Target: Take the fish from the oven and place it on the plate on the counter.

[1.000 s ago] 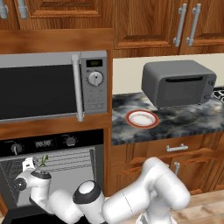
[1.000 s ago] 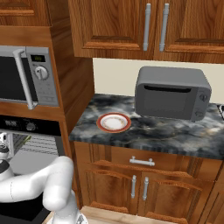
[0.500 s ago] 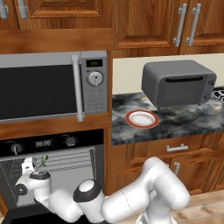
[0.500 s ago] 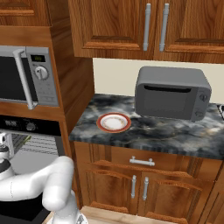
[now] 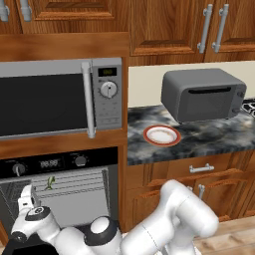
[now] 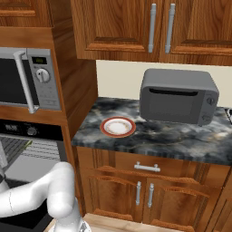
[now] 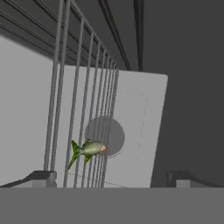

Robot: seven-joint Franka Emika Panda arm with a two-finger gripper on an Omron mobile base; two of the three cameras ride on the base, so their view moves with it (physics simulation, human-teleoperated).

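The fish (image 7: pixel 89 150), green with a forked tail, lies on the wire rack (image 7: pixel 83 109) of the oven (image 5: pixel 60 194), left of centre in the hand view; in the left base view it is a small green sliver (image 5: pixel 50 183) at lower left. The gripper (image 7: pixel 111 180) is spread wide and holds nothing, both tips low in the hand view, the fish beyond them. The plate (image 5: pixel 162 135) sits on the counter (image 5: pixel 209 139), to the left of the grey toaster oven (image 5: pixel 203 94).
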